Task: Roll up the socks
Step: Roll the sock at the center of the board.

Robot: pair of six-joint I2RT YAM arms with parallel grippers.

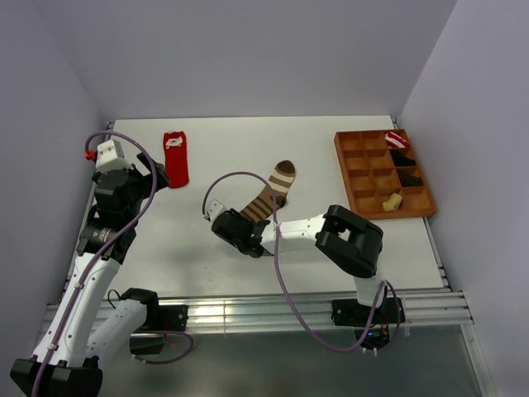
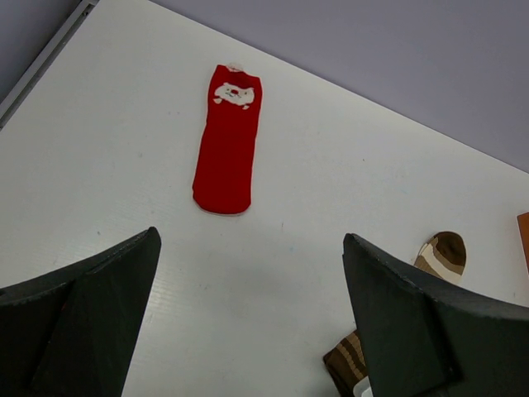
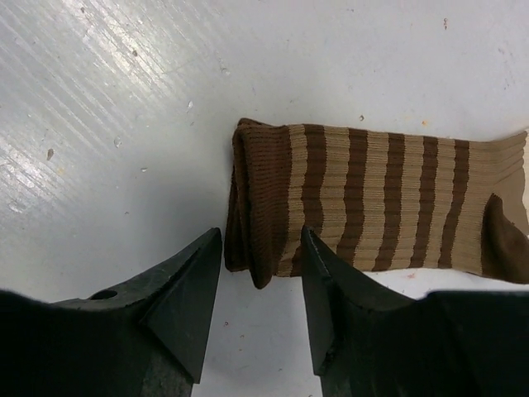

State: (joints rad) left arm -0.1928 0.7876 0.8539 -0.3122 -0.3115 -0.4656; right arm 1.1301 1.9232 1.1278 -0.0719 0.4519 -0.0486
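By right fingers (image 3: 186,285), striped sock (image 3: 372,203), end folded

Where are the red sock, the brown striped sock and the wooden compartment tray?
red sock (image 2: 225,153): left wrist view, middle of its leg.
brown striped sock (image 3: 372,211): right wrist view, on the striped leg.
wooden compartment tray (image 1: 405,215): top external view, on its near rim.

Bright, even light; soft shadows.

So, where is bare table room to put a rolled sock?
Free: between the red fabric sock and the brown-and-tan striped sock, and between that sock and the orange compartment tray. Crowded: the striped sock's end at the right gripper.
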